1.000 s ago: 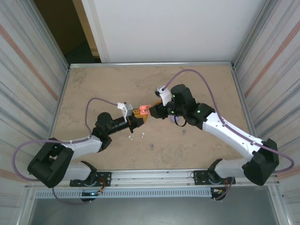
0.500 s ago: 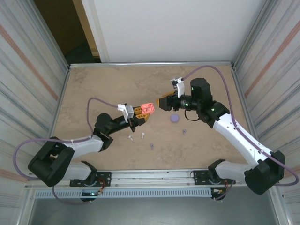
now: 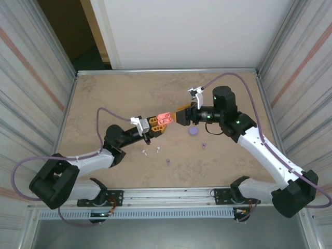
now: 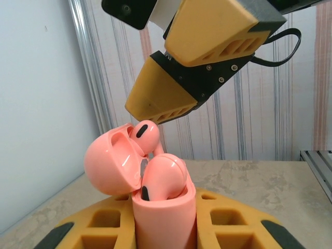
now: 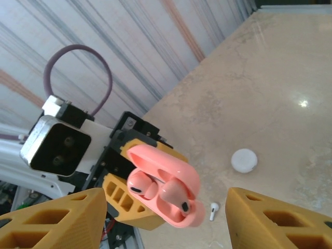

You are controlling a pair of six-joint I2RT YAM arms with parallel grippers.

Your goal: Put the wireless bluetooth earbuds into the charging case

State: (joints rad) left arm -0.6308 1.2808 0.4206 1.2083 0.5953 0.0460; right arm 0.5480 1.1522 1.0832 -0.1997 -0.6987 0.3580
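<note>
Right fingers backed off pink case; purple case nearby.

1. Three charging cases: one coral-pink case, one purple case, one white case.
2. Six earbuds: two coral-pink earbuds, two white earbuds, two purple earbuds.
3. Two hands: left hand, right hand.

Top view looking down from behind, wrist views close, sharing pink case
</note>
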